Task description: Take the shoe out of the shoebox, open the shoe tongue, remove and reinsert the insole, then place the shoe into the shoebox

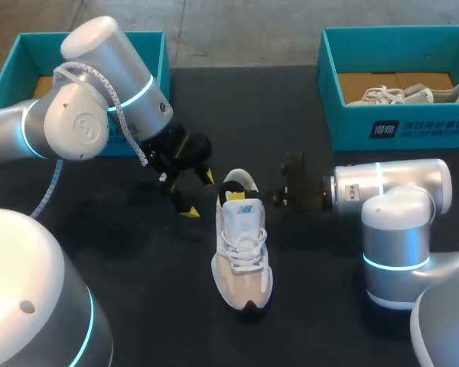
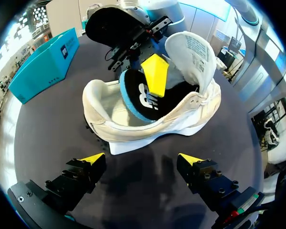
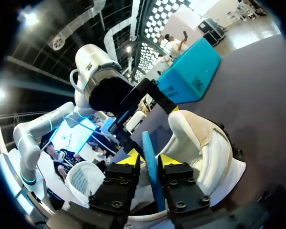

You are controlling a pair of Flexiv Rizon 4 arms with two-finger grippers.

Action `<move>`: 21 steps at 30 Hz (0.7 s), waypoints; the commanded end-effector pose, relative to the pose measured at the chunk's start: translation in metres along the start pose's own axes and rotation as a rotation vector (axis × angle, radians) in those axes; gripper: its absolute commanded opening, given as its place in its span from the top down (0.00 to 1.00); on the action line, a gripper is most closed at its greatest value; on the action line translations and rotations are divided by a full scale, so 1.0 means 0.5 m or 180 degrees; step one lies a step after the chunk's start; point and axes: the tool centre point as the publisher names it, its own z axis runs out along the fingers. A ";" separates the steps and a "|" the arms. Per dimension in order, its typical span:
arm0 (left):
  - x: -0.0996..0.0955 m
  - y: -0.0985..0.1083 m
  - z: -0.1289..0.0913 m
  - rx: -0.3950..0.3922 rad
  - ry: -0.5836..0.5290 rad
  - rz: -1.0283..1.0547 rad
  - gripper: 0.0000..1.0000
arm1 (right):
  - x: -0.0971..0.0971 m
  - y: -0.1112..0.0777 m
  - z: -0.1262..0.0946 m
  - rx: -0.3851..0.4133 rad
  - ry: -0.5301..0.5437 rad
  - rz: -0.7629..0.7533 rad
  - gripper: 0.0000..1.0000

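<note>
Shoe (image 1: 242, 256): middle of bench (image 1: 138, 275), toe toward robot, heel away.
Insole (image 2: 142, 98): standing half out of the heel.
Right fingers (image 3: 128, 157): clamped on insole, nearer.
Left fingers (image 2: 93, 158): apart, just beside heel.

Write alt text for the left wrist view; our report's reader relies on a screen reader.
A white shoe sits on a dark table just ahead of the left gripper, whose fingers are open. The right gripper comes in from the far side, holding a black, blue-edged insole partly inside the shoe.
</note>
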 end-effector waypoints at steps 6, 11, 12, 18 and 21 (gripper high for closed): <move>0.002 0.001 0.002 0.0000 -0.0009 0.0005 0.00 | 0.021 0.016 -0.001 -0.0063 -0.0073 -0.0110 0.62; 0.002 0.001 0.002 0.0000 -0.0009 0.0005 0.00 | 0.016 0.027 0.002 -0.0071 -0.0070 -0.0133 0.66; 0.002 0.001 0.002 0.0000 -0.0009 0.0005 0.00 | 0.015 0.028 0.003 -0.0085 -0.0071 -0.0138 0.67; 0.002 0.001 0.002 0.0000 -0.0009 0.0005 0.00 | 0.013 0.035 0.001 -0.0118 -0.0070 -0.0156 0.76; 0.002 0.001 0.002 0.0000 -0.0009 0.0005 0.00 | 0.011 0.037 0.001 -0.0118 -0.0081 -0.0145 1.00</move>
